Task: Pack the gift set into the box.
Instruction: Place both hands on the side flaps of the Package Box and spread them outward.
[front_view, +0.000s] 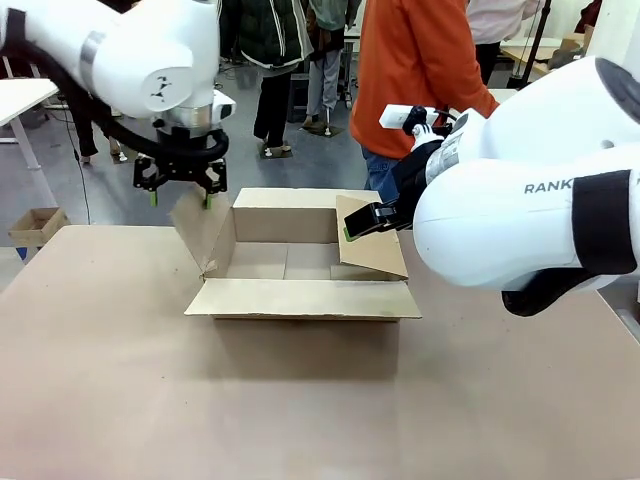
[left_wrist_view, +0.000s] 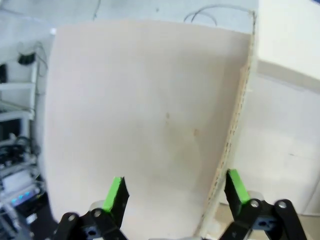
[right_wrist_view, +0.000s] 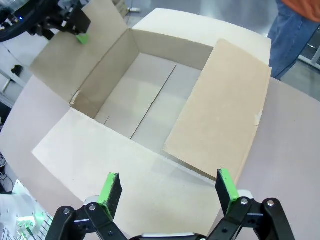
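a wide tan table fills the foreground, with a person in an orange top standing just beyond the box, which sits mid-table. the box is open. its near flap lies flat toward us and its floor is bare, so we judge the packing has not begun.

at the box's left side, the left gripper hangs just above the raised left flap with its fingers spread wide and holding nothing. whether it touches the cardboard, we cannot tell. at the box's right side, the right gripper sits at the upper edge of the right flap, fingers also wide apart and gripping nothing.

our worry is that right flap. it leans inward over the opening, and with nothing clamped on it, it could sag further and block whatever goes in. a sideways push on either flap could also slide the light box across the table instead of folding the flap back. anything lowered in from beyond the box passes close to both arms.
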